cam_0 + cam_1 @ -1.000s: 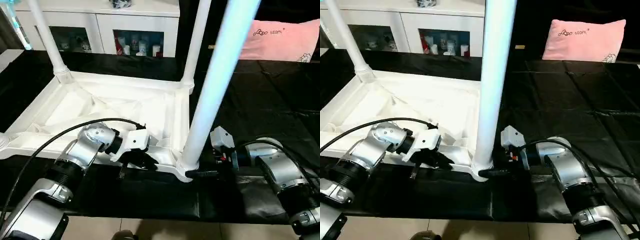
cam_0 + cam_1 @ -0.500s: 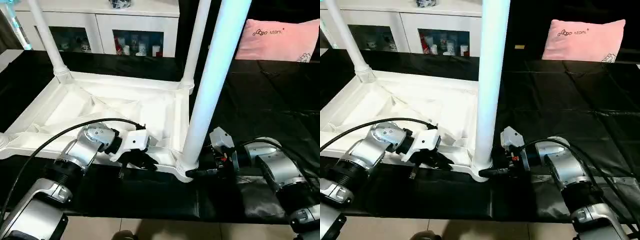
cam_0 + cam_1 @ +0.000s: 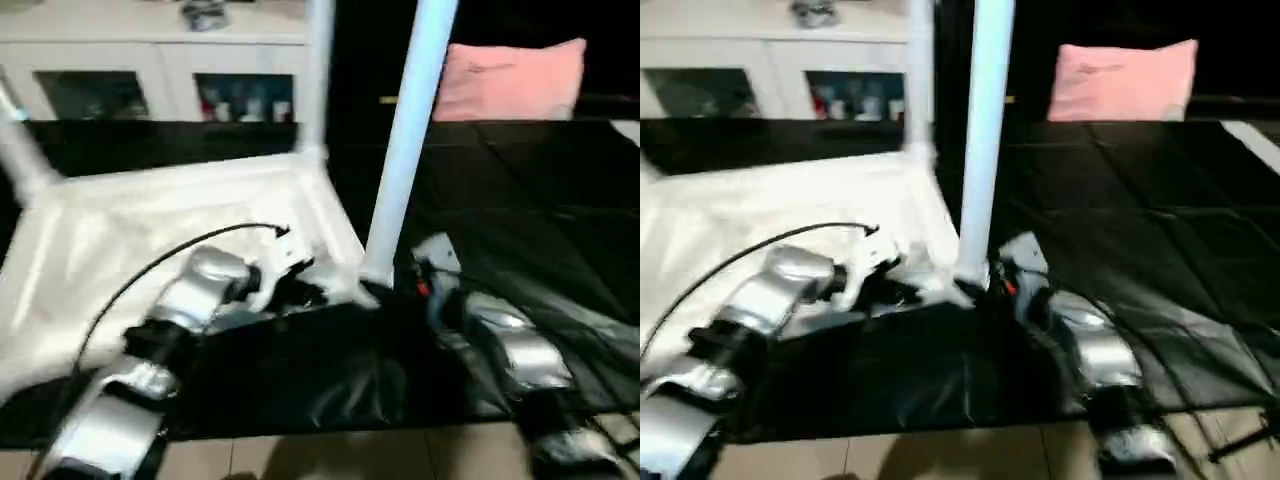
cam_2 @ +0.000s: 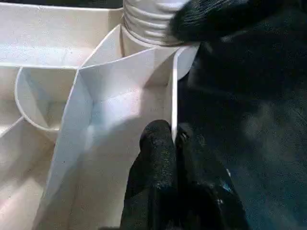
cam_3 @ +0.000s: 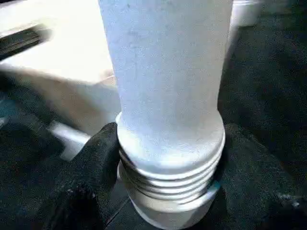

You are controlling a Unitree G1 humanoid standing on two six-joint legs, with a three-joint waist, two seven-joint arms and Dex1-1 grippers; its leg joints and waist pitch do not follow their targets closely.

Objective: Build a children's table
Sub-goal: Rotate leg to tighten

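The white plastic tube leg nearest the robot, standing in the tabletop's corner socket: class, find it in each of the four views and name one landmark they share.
Left eye view: the white plastic tube leg rises right of centre.
Right eye view: it stands at centre.
Left wrist view: its ribbed base shows at the far corner.
Right wrist view: it stands between the right hand's black fingers.
Shared landmark: the white plastic tabletop's rim.

My head pair looks forward and down over both silver forearms at the tabletop (image 3: 150,210), cabinet (image 3: 150,60) behind. Left wrist camera sits tight along its fingers (image 4: 158,158) on the tabletop's edge rib; right wrist camera is pressed close to the near leg (image 5: 168,86). Every view shares that leg's corner.
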